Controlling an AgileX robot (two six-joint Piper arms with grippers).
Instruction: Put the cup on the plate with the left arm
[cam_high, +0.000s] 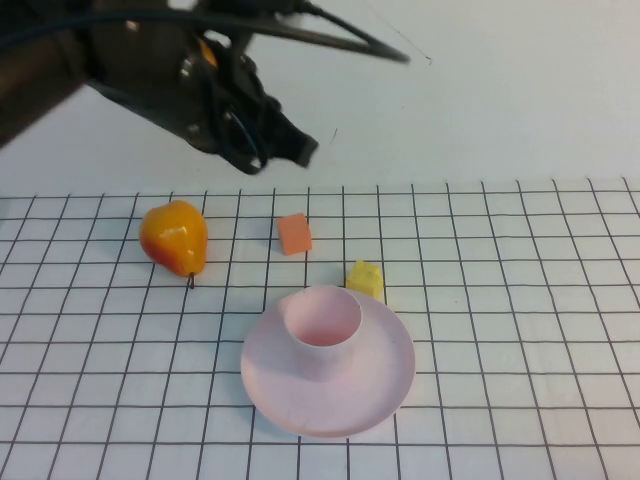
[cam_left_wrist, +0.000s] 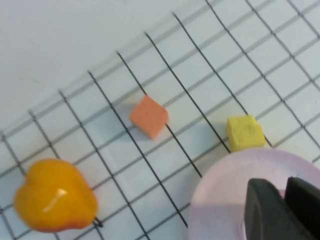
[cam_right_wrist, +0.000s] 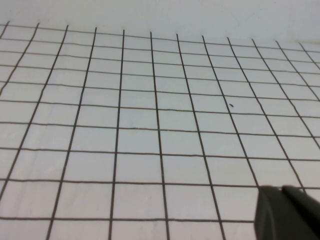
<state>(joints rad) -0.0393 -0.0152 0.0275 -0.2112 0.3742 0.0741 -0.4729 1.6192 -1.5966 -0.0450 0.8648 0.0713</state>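
The pale pink cup stands upright on the pale pink plate, a little toward the plate's far left side. My left gripper is raised above the table's far edge, up and to the left of the cup, well apart from it. In the left wrist view the left gripper is shut and empty, with the plate below it. My right gripper shows only in the right wrist view, shut and empty over bare grid.
An orange-yellow pear lies at the left, an orange cube behind the plate, and a yellow cube at the plate's far rim. All three show in the left wrist view: pear, orange cube, yellow cube.
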